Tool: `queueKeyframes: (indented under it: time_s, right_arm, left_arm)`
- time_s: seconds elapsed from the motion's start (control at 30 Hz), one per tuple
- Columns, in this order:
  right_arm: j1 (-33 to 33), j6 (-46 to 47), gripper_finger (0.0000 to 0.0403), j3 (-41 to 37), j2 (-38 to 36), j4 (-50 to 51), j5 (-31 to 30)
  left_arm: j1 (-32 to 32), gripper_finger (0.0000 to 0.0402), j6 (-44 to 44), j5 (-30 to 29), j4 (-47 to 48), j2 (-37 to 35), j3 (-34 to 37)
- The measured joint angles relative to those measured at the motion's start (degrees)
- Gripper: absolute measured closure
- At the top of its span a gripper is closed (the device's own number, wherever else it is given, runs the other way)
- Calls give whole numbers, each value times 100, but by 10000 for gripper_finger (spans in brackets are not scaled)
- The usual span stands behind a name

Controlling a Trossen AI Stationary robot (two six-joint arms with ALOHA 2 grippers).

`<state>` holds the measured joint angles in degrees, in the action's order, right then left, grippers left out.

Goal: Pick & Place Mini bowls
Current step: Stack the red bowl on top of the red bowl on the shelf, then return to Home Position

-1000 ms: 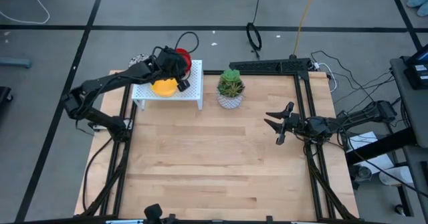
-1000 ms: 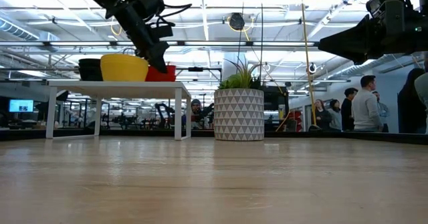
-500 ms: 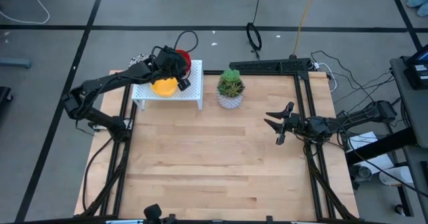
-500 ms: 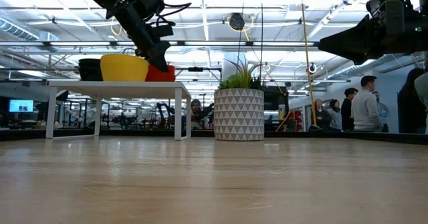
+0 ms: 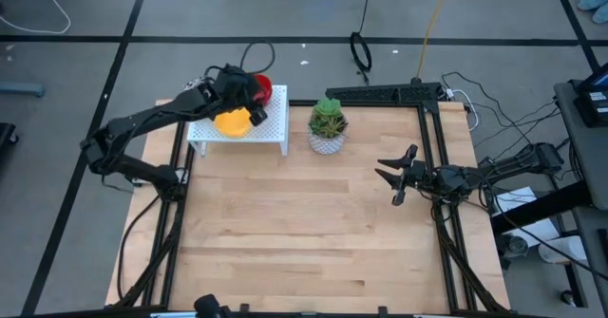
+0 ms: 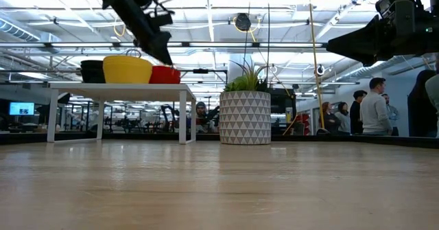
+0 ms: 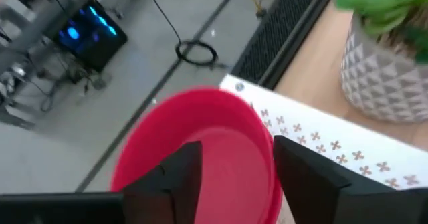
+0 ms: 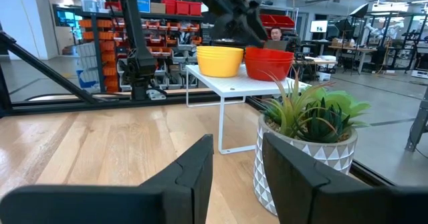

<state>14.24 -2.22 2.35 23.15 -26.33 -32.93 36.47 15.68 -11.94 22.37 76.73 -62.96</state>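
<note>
Hovering over the far-left corner of the worktop (image 5: 313, 233), the left hand (image 5: 249, 90) has its fingers spread on either side of a red bowl (image 7: 200, 150), gripping nothing; this looks like a release made to leave the bowl standing on the small white shelf (image 5: 271, 128). A yellow bowl stack (image 5: 233, 121) sits just beside the red one on that shelf, a dark bowl (image 6: 92, 71) at its left end. The low view shows the hand above the bowls' rims, which the overhead view hides. Right of the shelf stands a potted plant (image 5: 328, 128). Far right, the right hand (image 5: 397, 176) waits, fingers parted and empty, pointed at the shelf.
</note>
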Motion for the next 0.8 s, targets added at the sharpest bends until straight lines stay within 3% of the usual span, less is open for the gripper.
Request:
queueKeyframes:
  time_s: [0.37,0.8]
  right_arm:
    - [0,0,287,0,0,0,-1]
    - [0,0,287,0,-2,0,0]
  left_arm:
    - [-245,190,-193,-14,-4,-1207,0]
    - [-904,190,-1365,-11,17,-2944,0]
